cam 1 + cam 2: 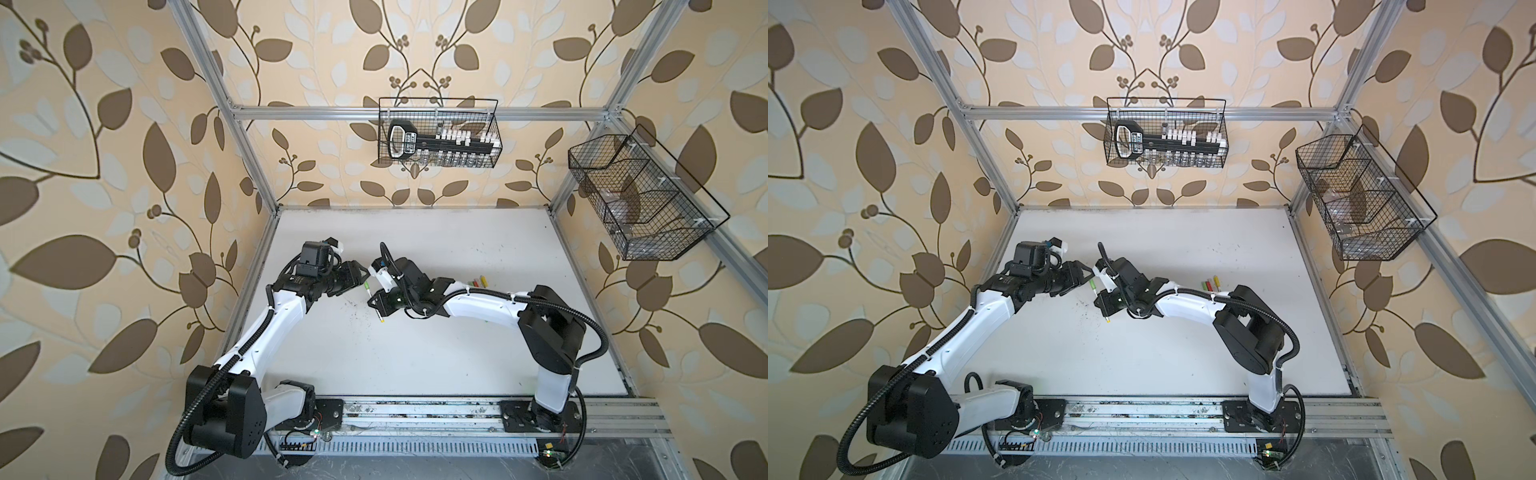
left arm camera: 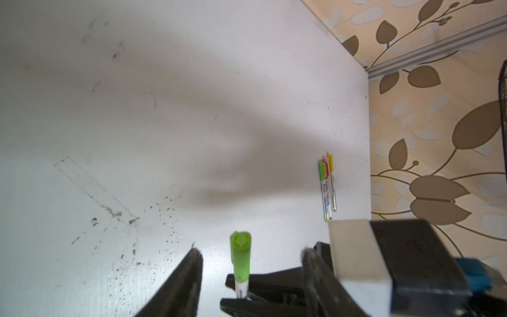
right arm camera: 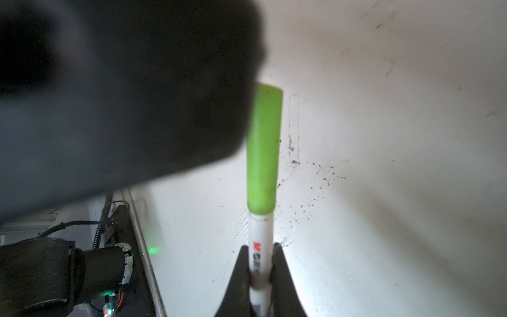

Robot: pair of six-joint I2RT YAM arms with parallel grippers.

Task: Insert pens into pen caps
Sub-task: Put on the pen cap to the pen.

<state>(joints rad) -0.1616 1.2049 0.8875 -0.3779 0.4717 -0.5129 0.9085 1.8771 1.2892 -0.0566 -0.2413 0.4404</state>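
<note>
Left jaws: spread wide and gripping nothing. In the left wrist view the two fingers [image 2: 193, 263] stand on either side of the green cap [image 2: 241, 255], with a clear gap on each side.
Right jaws: clenched on the white barrel of the held pen [image 3: 260, 233], at its printed label.
Held pen: raised off the counter [image 1: 415, 353] in the space between the two arms. In both top views it slopes from its green end beside the left jaws to a yellowish end plug [image 1: 381, 320] nearer the front rail.
Green cap: seated on the end of the held pen with its rim against the barrel, as the right wrist view shows. It points toward the left jaws.
Other pens [image 2: 327, 189]: three, lying side by side on the counter. They are capped green, red and yellow. They lie well apart from both jaws, toward the counter's right edge. In a top view they show just behind the right forearm [image 1: 478, 282].
Counter: white, with dark specks and scuffs below the held pen.
Wire baskets: one hangs on the back rail [image 1: 438, 133] and holds a black-and-white item. The other hangs on the right rail [image 1: 640, 199].
</note>
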